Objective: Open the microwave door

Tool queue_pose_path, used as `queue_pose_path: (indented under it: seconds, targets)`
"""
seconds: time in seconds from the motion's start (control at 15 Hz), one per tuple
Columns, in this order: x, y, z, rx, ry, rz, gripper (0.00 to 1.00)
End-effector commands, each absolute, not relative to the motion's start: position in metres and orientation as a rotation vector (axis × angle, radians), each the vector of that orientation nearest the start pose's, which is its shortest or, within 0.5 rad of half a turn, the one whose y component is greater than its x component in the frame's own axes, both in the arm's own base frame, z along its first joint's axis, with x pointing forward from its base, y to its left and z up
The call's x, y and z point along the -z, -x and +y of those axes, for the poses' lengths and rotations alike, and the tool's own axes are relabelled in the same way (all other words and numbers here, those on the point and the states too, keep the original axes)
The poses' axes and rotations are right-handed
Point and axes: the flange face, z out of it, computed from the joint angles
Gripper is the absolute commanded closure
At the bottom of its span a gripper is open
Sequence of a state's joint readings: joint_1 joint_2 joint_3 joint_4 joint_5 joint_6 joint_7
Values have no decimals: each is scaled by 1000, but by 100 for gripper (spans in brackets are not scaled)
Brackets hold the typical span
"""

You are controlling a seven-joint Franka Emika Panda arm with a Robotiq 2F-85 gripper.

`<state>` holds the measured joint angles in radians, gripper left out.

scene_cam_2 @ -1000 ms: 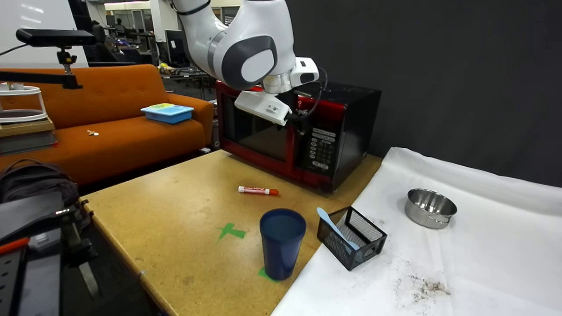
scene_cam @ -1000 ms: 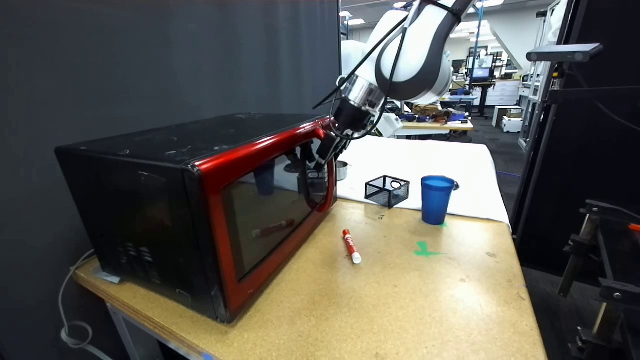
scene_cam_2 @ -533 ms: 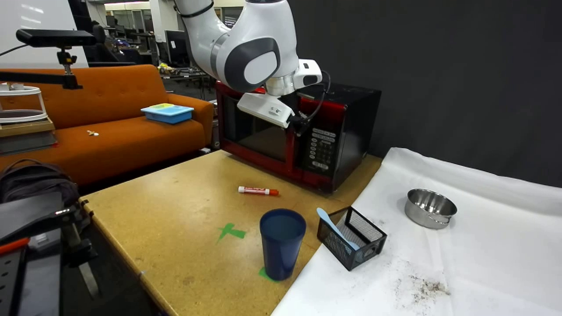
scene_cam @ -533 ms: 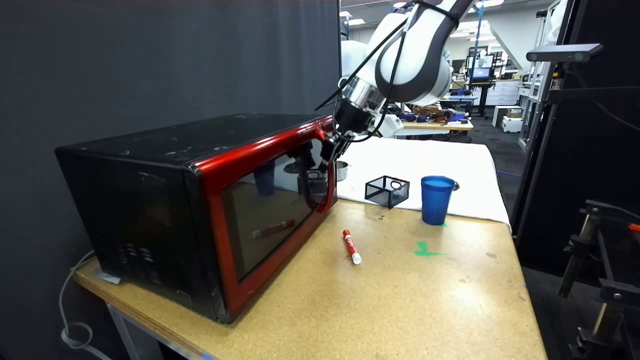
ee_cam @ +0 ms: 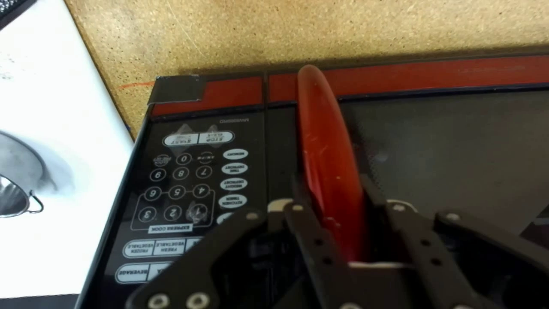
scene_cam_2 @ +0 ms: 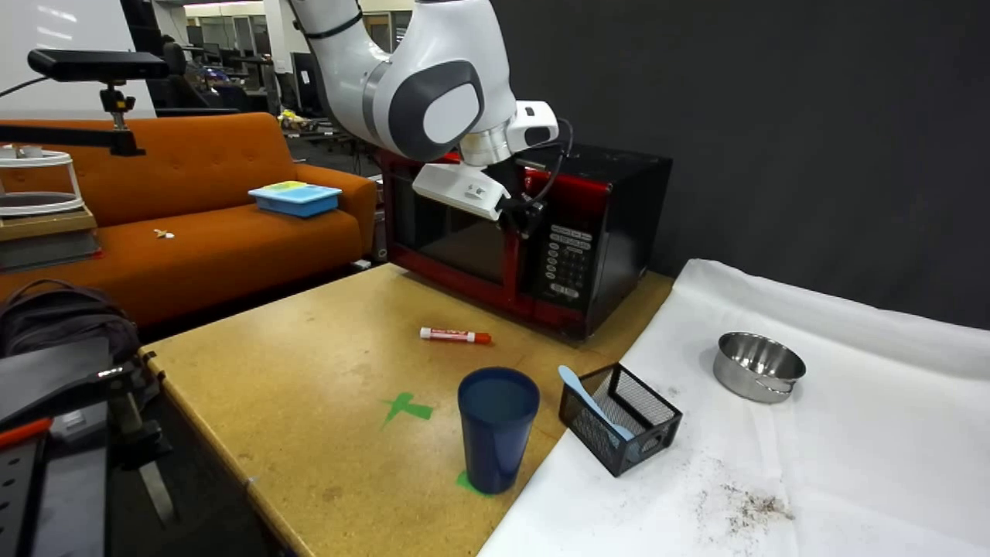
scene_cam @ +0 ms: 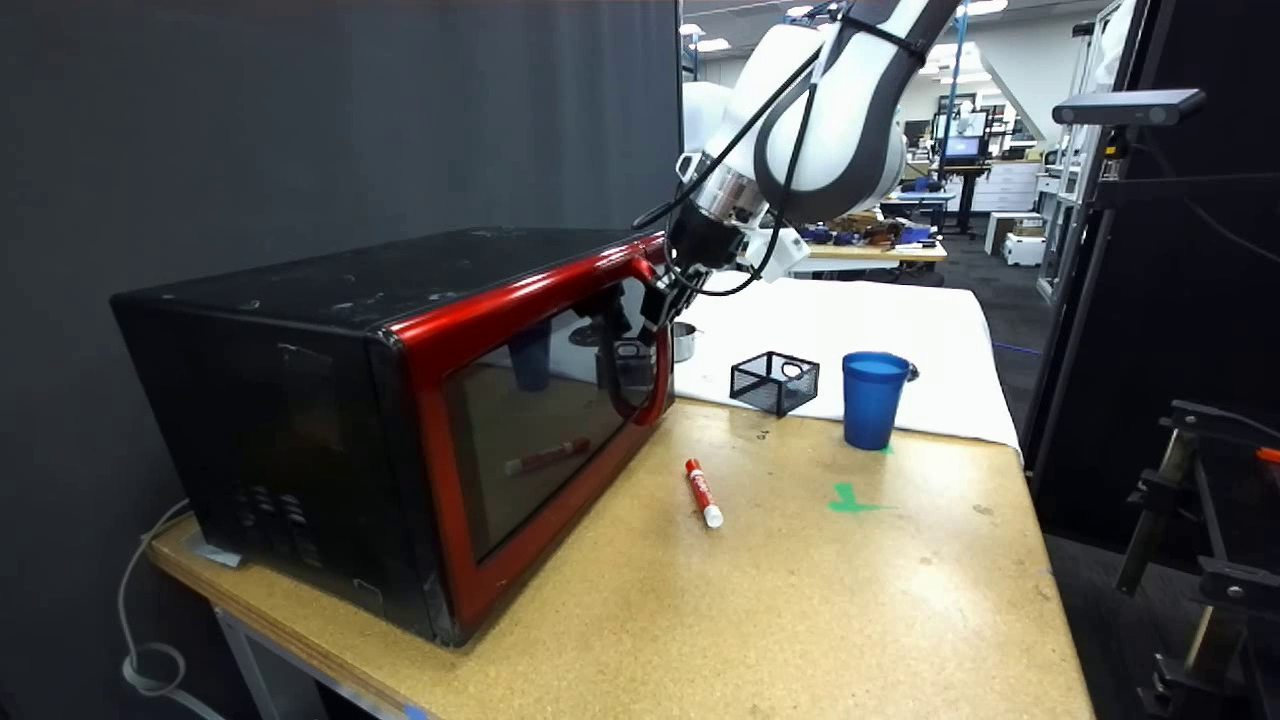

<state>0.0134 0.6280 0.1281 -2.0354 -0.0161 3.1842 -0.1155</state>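
The microwave (scene_cam: 270,460) has a black casing and a red front and stands on the wooden table. Its microwave door (scene_cam: 535,445), dark-windowed and red-framed, lies flush with the body. From the wrist view, the red door handle (ee_cam: 328,159) runs between the two fingers of my gripper (ee_cam: 335,189), with a finger close on either side of it. Those jaws are shut on the handle's upper part. In an exterior view the gripper (scene_cam_2: 527,220) is mostly covered by the arm and its white camera mount.
A red marker (scene_cam: 703,493) lies on the table before the door. A blue cup (scene_cam_2: 499,433), a black mesh basket (scene_cam_2: 656,442) holding a light blue spoon, and a steel pot (scene_cam_2: 754,383) stand farther off. The keypad panel (ee_cam: 184,180) is beside the handle.
The jaws have come together around the handle. The arm has shifted slightly. I see no movement of the door or microwave.
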Motion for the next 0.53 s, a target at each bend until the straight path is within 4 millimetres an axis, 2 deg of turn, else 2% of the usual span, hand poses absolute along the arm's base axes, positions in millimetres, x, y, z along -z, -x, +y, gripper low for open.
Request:
queue_pose_path:
  seconds: [0.0, 0.27, 0.47]
  targets:
    - [-195, -606, 85, 808, 3029, -226, 92]
    - [-187, -591, 92, 832, 3068, -138, 92]
    - [-184, -579, 89, 862, 3072, -104, 92]
